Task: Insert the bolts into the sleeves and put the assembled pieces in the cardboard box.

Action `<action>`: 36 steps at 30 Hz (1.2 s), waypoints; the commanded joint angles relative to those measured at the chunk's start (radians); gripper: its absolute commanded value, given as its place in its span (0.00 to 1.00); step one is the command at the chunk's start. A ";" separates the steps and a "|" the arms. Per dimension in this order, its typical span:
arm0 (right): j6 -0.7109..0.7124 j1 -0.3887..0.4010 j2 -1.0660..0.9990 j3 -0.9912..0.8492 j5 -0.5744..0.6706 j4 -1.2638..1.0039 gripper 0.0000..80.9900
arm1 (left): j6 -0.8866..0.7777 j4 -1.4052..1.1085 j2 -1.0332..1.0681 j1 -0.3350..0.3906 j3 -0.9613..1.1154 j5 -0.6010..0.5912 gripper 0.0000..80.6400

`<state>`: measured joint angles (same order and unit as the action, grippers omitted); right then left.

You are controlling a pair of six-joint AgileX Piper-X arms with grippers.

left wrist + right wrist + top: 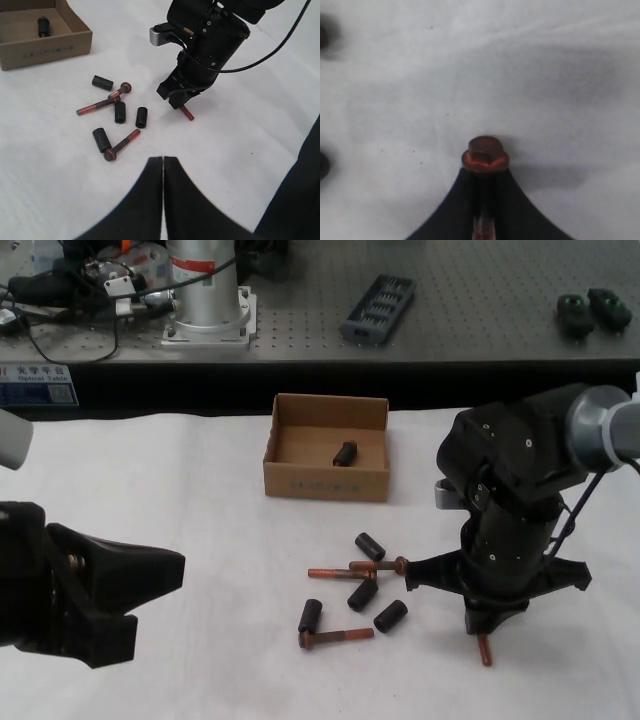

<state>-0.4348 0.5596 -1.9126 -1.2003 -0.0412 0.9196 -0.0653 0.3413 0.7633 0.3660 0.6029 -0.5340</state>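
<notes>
My right gripper (484,632) points down at the white cloth, shut on a copper bolt (485,649). The bolt's hex head (485,154) sticks out past the fingertips, just above the cloth. To that gripper's left lie three loose copper bolts (336,636) and several black sleeves (390,615) in a small cluster. The cardboard box (325,483) stands behind them with one black piece (345,453) inside. My left gripper (163,167) hovers at the front left, shut on nothing, facing the cluster (120,112).
A grey perforated bench runs along the back with a metal post (205,285), a dark tray (378,306) and cables. White cloth (180,490) covers the work surface, with bare room left of the box and in front of the cluster.
</notes>
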 commanded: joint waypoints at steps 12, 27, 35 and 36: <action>0.212 0.002 0.254 0.019 0.033 0.141 0.03 | 0.065 -0.093 0.253 -0.003 0.003 -0.012 0.01; 0.257 0.002 0.735 0.221 0.041 0.157 0.03 | 0.140 -0.184 0.574 0.185 0.160 0.057 0.30; 0.257 0.002 0.809 0.221 0.067 0.190 0.03 | 0.086 -0.184 0.731 0.252 0.239 0.276 0.37; 0.257 0.002 0.811 0.221 0.076 0.194 0.03 | 0.079 -0.184 0.749 0.255 0.251 0.286 0.37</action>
<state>-0.1865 0.5596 -1.1118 -0.9809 0.0187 1.1106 0.0426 0.1586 1.4598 0.6037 0.8001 -0.3311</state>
